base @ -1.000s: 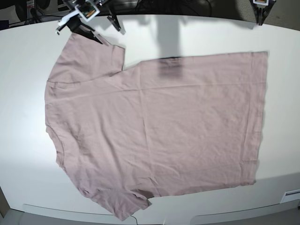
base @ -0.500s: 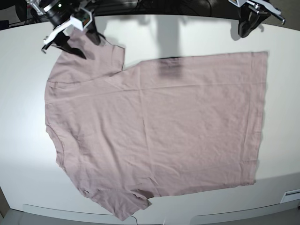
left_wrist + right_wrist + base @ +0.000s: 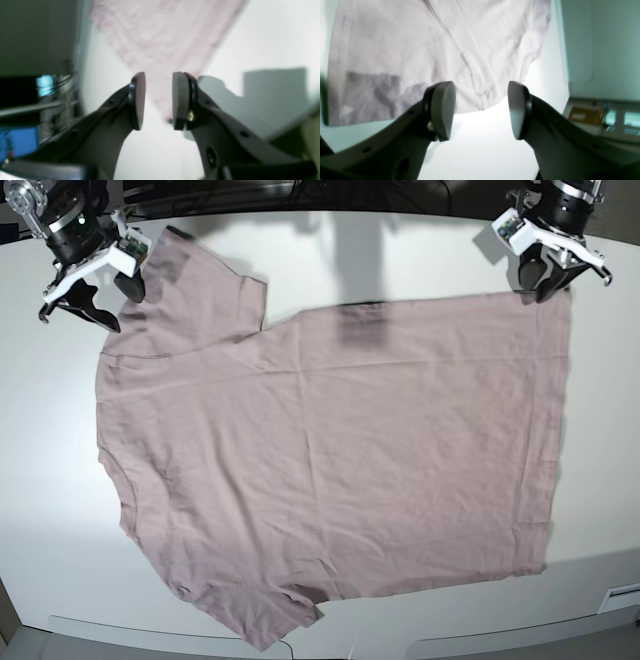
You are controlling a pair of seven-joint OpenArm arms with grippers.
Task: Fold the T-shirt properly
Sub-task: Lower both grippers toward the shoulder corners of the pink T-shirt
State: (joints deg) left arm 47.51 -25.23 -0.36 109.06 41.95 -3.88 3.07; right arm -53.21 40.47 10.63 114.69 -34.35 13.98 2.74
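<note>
I have the T-shirt [image 3: 330, 450] spread flat on the white bench [image 3: 40, 480], filling most of my base view, with its collar side toward 9 o'clock and its hem toward 3 o'clock. One sleeve [image 3: 205, 300] points to 11 o'clock, the other [image 3: 270, 610] to 6 o'clock. My right gripper [image 3: 85, 290] sits at 10 o'clock, just off the upper sleeve's edge; in its wrist view its fingers [image 3: 442, 110] are spread wide with nothing between them, and the sleeve cloth [image 3: 420, 50] lies just beyond the tips. My left gripper [image 3: 555, 275] is at 2 o'clock, right over the hem corner [image 3: 562, 298]. In its wrist view, which is blurred, its fingers [image 3: 138, 100] stand partly spread, with the corner of the shirt [image 3: 162, 50] showing past the gap. I cannot tell whether either touches the cloth.
</note>
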